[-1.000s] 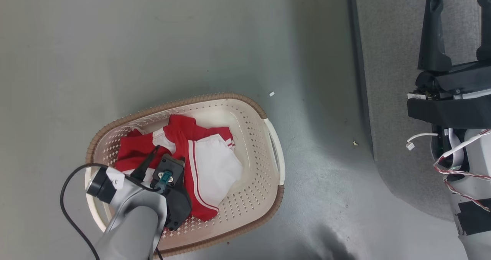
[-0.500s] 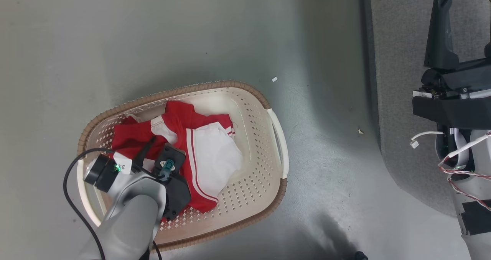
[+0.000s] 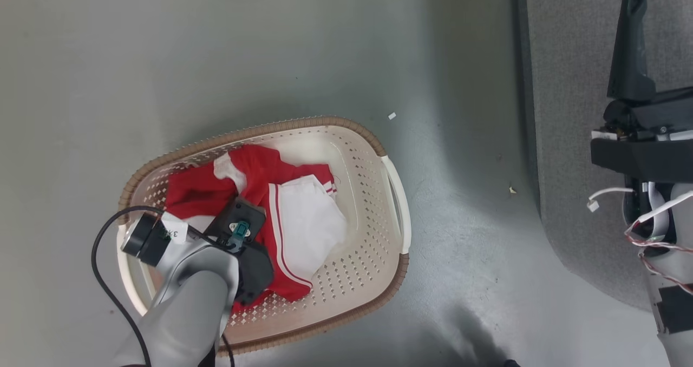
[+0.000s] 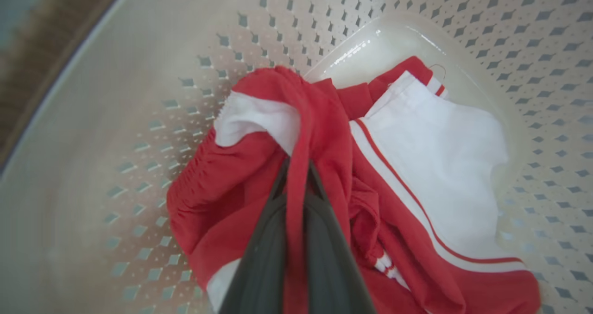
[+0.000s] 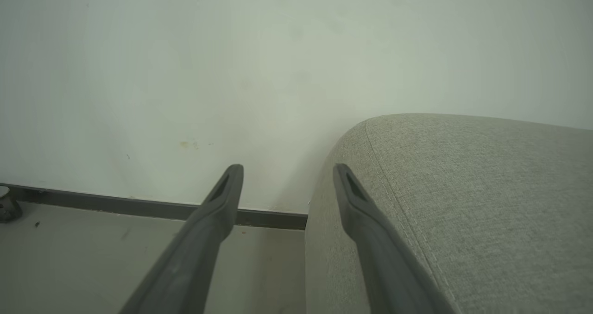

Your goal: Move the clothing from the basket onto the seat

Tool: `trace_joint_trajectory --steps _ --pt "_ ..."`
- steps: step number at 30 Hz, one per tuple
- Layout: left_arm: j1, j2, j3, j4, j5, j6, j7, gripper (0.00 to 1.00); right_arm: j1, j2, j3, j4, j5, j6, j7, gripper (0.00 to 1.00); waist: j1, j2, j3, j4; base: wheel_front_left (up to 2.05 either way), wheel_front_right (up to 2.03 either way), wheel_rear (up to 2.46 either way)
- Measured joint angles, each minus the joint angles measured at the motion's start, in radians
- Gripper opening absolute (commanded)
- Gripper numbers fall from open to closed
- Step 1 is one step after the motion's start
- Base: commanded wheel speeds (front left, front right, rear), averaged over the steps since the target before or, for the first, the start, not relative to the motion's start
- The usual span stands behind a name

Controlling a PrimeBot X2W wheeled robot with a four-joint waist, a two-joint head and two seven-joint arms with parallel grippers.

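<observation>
One left tool [image 4: 297, 164] pinches clothing [image 4: 222, 179]; wrist sticker [image 3: 174, 230] unreadable.

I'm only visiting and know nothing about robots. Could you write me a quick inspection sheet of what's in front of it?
Surface: grey floor; the basket stands on it.
Job's things: red-and-white clothing bunched in the basket; grey seat off to the right.
Clutter: white scrap and a crumb on the floor.
Grippers: left gripper shut on a red fold of clothing; right gripper open by the seat's corner.
Cables: black cable looped at the left wrist; loose wires on the right arm.
Surroundings: pale wall, dark baseboard.
</observation>
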Motion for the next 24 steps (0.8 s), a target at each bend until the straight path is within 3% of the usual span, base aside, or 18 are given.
trace_joint_trajectory --steps 11,24 --pt "0.061 0.000 -0.059 -0.140 -0.117 -0.033 -0.063 0.00 0.045 0.001 0.000 0.087 0.000 0.015 0.000 1.00 0.0000 0.0000 -0.067 0.031 0.00 0.00 0.00" --pt "0.116 0.000 -0.082 -0.213 -0.185 -0.053 -0.079 0.00 0.093 0.009 0.001 0.179 0.000 0.047 0.000 1.00 -0.0001 -0.0001 -0.198 0.082 0.00 0.00 0.00"
